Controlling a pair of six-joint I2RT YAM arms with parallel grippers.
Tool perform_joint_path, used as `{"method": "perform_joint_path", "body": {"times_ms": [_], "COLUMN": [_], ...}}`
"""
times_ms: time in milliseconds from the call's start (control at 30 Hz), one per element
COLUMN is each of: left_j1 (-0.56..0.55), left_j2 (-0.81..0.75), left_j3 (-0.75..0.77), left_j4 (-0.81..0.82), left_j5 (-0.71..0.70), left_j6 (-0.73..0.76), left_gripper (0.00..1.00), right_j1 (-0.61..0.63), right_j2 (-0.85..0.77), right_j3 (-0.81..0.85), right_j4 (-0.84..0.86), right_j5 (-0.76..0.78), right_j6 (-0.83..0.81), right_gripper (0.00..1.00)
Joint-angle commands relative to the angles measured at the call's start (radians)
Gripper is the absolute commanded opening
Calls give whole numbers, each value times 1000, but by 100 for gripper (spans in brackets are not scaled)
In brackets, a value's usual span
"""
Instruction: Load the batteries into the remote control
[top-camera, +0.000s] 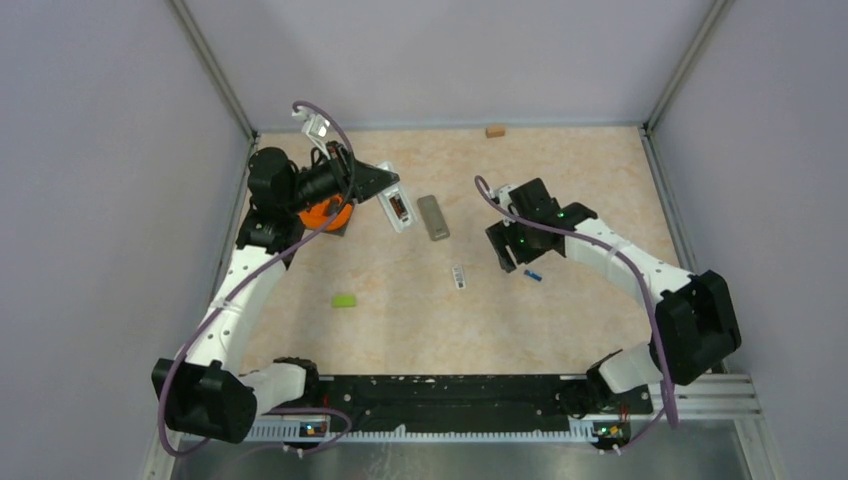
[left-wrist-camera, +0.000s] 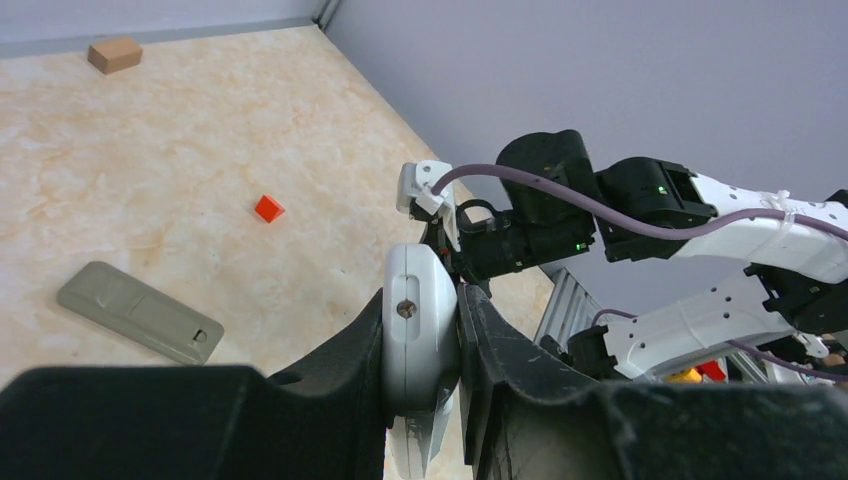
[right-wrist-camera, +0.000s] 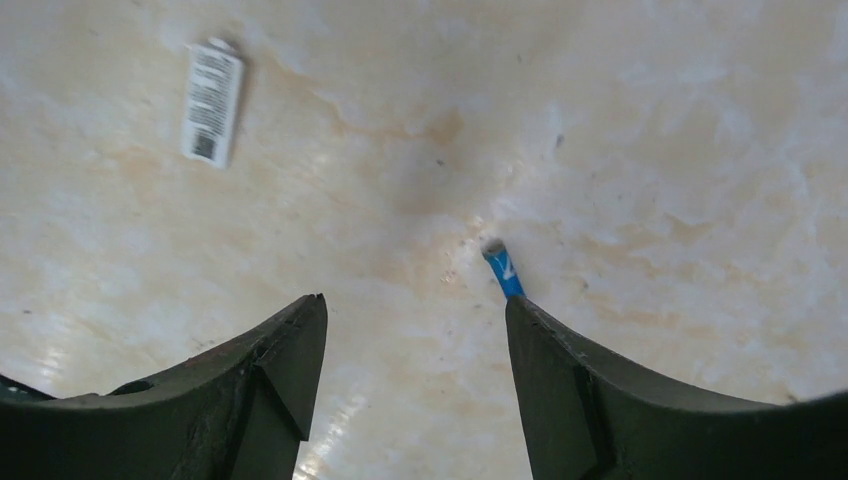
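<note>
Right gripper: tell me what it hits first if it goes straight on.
Likely the blue battery, lying just ahead of one fingertip of the right gripper; between the open jaws only bare tabletop shows. Depth is unclear.

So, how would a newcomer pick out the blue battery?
Find the right gripper over the tan table's right half. Just beside it lies the blue battery, a tiny thin cylinder: the only blue thing, unlike the white labelled piece further left.
</note>
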Motion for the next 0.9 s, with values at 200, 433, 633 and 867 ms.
{"method": "perform_joint_path", "body": {"times_ms": [200,433,633,867], "left_j1": [33,41,45,49], "left_j2": [-30,-35,-54,-41], "left_j3": [-29,-36,-51,-42], "left_j4": [105,119,128,130], "left_j5": [10,20,-1,3], "left_j6": [-43,-62,-65,-73], "left_gripper": [0,0,0,0], "right_j1": [-107,-131,-143,-178], "right_j2": [157,266,281,322], "right_j3": [5,10,-16,-17], "right_j4": [-102,-79,-45,-33], "right_j5": [41,91,72,23], "right_j6": [-60,-47,-62,-71], "right_gripper": [64,51,44,38]}}
